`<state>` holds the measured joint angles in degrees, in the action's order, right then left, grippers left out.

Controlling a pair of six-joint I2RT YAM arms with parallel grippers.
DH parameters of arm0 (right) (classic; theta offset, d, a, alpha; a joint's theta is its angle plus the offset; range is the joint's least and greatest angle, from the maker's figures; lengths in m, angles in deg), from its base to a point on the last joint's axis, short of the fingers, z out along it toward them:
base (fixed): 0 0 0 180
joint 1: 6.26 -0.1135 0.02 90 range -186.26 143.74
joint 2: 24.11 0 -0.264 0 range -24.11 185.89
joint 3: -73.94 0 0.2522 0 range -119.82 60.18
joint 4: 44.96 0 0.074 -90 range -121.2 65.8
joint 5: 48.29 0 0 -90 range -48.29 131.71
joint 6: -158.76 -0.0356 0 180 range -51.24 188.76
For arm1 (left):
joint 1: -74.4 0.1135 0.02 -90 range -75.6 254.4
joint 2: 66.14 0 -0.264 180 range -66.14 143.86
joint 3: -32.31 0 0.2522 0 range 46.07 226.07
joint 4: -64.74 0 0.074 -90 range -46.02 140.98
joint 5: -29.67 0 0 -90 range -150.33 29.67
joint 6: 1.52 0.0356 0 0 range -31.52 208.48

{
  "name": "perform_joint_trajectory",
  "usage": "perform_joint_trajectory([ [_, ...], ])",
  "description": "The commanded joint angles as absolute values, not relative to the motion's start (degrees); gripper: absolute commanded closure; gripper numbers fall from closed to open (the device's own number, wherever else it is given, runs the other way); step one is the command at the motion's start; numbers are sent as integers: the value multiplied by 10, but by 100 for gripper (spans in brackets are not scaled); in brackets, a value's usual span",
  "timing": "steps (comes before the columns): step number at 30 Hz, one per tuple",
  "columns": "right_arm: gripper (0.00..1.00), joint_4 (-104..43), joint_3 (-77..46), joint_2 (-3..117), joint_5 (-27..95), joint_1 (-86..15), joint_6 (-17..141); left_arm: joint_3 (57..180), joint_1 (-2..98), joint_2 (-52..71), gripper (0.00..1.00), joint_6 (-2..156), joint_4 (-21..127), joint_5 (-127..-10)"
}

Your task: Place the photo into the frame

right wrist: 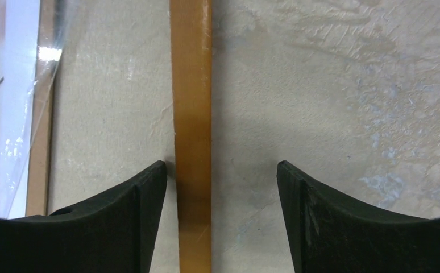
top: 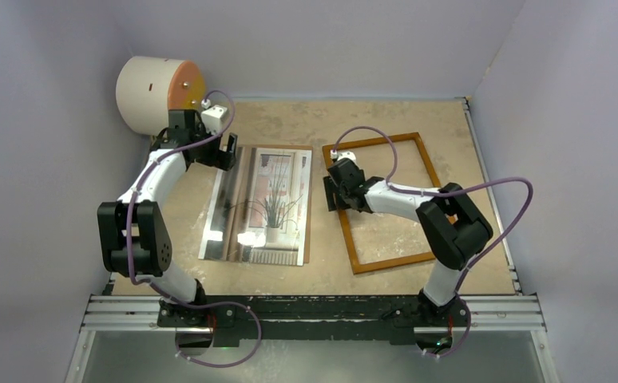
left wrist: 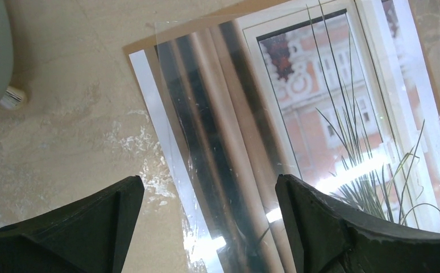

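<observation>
Photo [top: 270, 203]: flat on the surface [top: 370, 120], left of centre, on a brown board [top: 307, 239].
Frame [top: 389, 262]: flat, just right of the photo, bare surface showing inside it.
Left gripper [left wrist: 209, 185]: jaws open above the photo's edge.
Right gripper [right wrist: 221, 166]: jaws open, astride the frame's rail nearest the photo.

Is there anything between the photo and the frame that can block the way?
No. The right end effector, open, hangs over the frame's left rail, the side facing the photo. A clear sheet also seems to lie on the photo.
</observation>
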<state>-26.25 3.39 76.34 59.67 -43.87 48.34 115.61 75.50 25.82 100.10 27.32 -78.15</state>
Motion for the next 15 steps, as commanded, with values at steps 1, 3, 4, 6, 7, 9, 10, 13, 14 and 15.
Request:
perform_joint_trajectory([
  [1, 30, -237, 5, 790, 626, -455, 488, 1153, 758, 229, 7, 1009, 259, -797],
  [3, 36, -233, 1, 801, 629, -458, 483, 1153, 757, 227, 7, 1009, 255, -798],
  [4, 39, -232, -1, 806, 631, -459, 480, 1154, 758, 227, 7, 1009, 253, -798],
  [6, 51, -228, -6, 814, 639, -459, 472, 1155, 758, 227, 7, 1009, 249, -799],
  [7, 58, -222, -11, 816, 643, -459, 465, 1155, 758, 226, 7, 1009, 247, -801],
  [9, 69, -214, -22, 818, 647, -459, 459, 1155, 758, 224, 7, 1008, 245, -806],
  [10, 74, -213, -27, 817, 647, -459, 456, 1155, 758, 223, 7, 1009, 243, -810],
  [13, 86, -203, -56, 810, 639, -460, 453, 1158, 757, 220, 7, 1009, 236, -820],
  [14, 89, -197, -69, 808, 636, -460, 452, 1160, 758, 220, 7, 1010, 233, -822],
  [15, 93, -189, -83, 804, 632, -460, 451, 1162, 757, 220, 7, 1009, 228, -826],
])
